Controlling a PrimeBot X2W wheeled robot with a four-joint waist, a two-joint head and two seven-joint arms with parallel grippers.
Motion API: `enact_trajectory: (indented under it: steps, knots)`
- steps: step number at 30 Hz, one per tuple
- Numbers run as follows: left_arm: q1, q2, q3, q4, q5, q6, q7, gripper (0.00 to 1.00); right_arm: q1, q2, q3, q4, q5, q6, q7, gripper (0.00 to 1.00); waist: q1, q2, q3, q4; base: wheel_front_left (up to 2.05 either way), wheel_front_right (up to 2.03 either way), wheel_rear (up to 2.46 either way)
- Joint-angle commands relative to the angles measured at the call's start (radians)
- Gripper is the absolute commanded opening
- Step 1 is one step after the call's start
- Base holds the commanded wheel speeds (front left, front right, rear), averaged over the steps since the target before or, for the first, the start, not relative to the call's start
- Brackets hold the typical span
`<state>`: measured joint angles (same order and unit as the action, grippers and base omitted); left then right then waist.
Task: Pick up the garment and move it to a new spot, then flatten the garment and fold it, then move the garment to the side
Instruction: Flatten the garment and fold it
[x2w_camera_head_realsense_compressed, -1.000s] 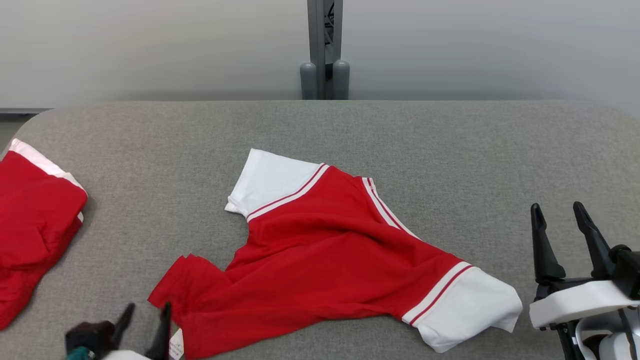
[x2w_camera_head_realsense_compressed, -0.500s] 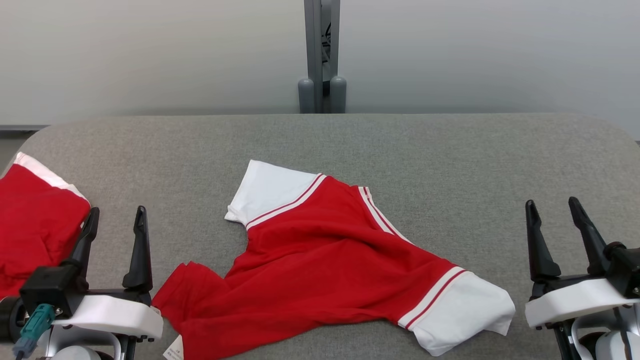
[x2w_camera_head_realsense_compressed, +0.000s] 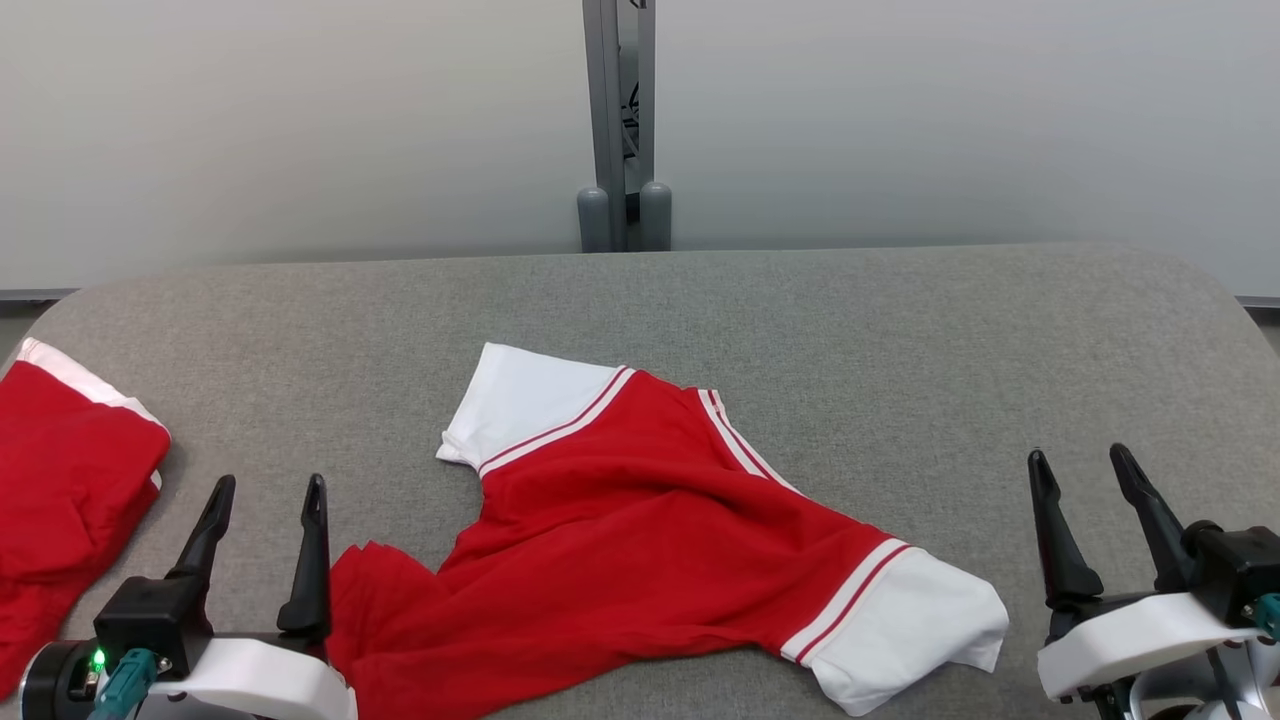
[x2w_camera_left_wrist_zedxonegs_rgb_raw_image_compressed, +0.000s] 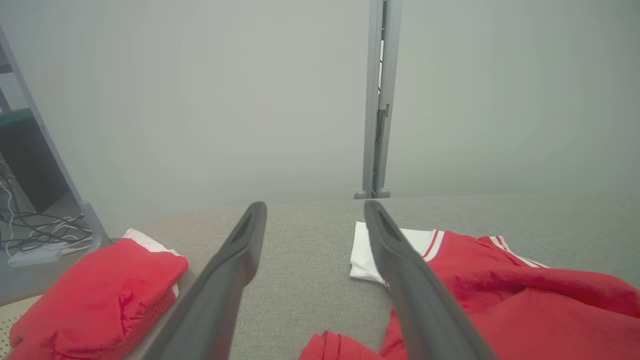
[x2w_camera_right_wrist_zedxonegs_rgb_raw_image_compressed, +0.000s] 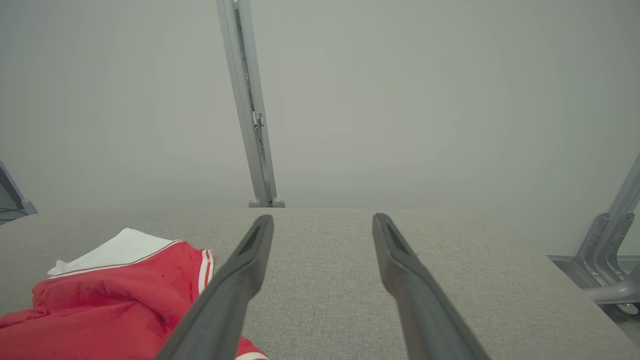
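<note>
Red, white-sleeved garment (x2w_camera_head_realsense_compressed: 640, 540) rumpled on grey fabric table (x2w_camera_head_realsense_compressed: 900, 330)

Head camera moved: the whole view slid down and a bit left, so the table (x2w_camera_head_realsense_compressed: 900, 350) far edge and post (x2w_camera_head_realsense_compressed: 615, 120) sit lower and more wall shows. That is no move of things.

Real change is the left tool (x2w_camera_head_realsense_compressed: 268, 488). 1 s ago it was low at the frame bottom, only its fingertips in sight, by the near-left hem of the shirt (x2w_camera_head_realsense_compressed: 640, 540) next to the white label. It then rose and swung left. Now both fingers show full length, spread, empty, just left of the hem. The label is hidden behind the tool's pale mount.
</note>
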<state>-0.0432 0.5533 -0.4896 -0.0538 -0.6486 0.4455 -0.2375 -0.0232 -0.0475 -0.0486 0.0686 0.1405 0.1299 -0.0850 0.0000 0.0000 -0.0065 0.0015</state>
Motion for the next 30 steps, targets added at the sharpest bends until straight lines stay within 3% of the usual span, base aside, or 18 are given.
enact_trajectory:
  steps: [1,18,30]
  knots:
    - [0.016,0.005,-0.001,-0.001,-0.001,0.000,0.004,1.00,0.013,-0.006,-0.001,-0.007,0.007,0.002,0.003,1.00,0.0000,0.0000,-0.002,0.000,0.00,0.00,0.00]
    - [-0.009,0.016,-0.025,0.006,-0.008,-0.014,0.038,1.00,0.017,-0.006,0.003,-0.010,0.004,0.002,0.012,1.00,0.0000,0.0000,-0.008,0.004,0.00,0.00,0.00]
    - [0.040,-0.015,-0.119,0.108,-0.167,-0.108,0.298,1.00,0.008,-0.006,0.016,-0.001,0.008,0.002,0.009,1.00,0.0000,0.0000,0.020,-0.008,0.00,0.00,0.00]
